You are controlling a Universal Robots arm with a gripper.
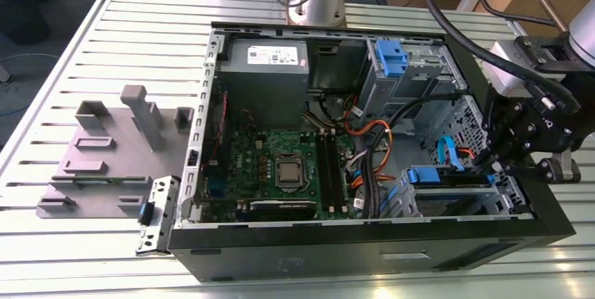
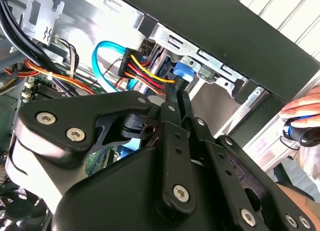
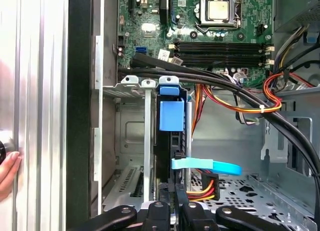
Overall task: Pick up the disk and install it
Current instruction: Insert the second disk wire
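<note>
Sitting edge-on in its bay at the frame's lower middle, the disk [image 3: 170, 141] is seemingly pinched by the gripper [image 3: 175, 207], nearly installed.

Slatted metal table [image 1: 56, 236], open black computer case [image 1: 372, 250], grey plastic stand [image 1: 102, 166] beside it

cables [image 3: 240, 98] crowd drive bay [image 3: 130, 141]; open floor [image 3: 260, 191] beside it.
</note>
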